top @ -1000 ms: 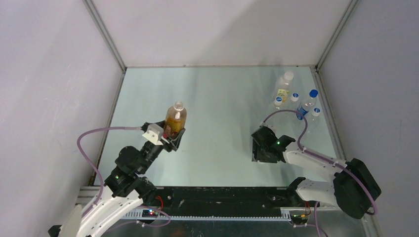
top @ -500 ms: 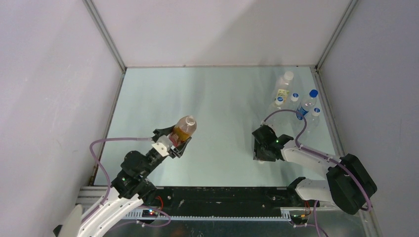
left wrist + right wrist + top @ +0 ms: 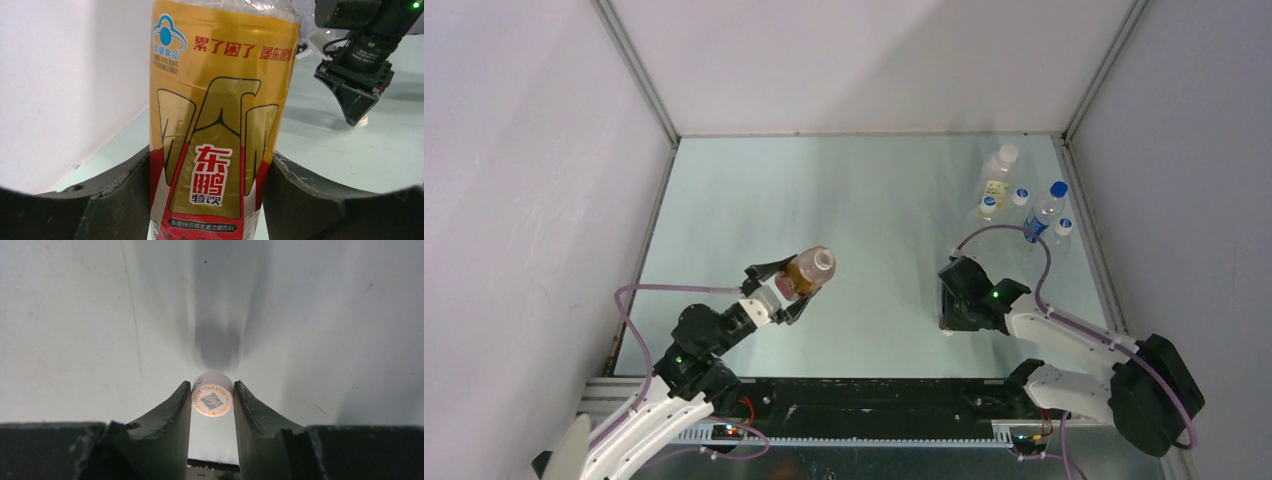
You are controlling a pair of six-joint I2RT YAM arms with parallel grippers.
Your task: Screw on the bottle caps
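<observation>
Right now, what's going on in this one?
The left tool grips the amber bottle around its red-orange label and holds it tilted above the table, with the neck uncapped. The right tool is down at the table surface, its fingers closed against both sides of a white cap. No cap is on this bottle yet. The other bottles stand in the far right corner.

Table (image 3: 874, 200) open L of right hand (image 3: 952, 314); bottle cluster (image 3: 1001, 172) blocks far-R corner.

Yellow-labelled bottle (image 3: 998, 178) and blue-labelled bottle (image 3: 1042, 217) stand near each other at the far-right corner of the table (image 3: 824, 200).
</observation>
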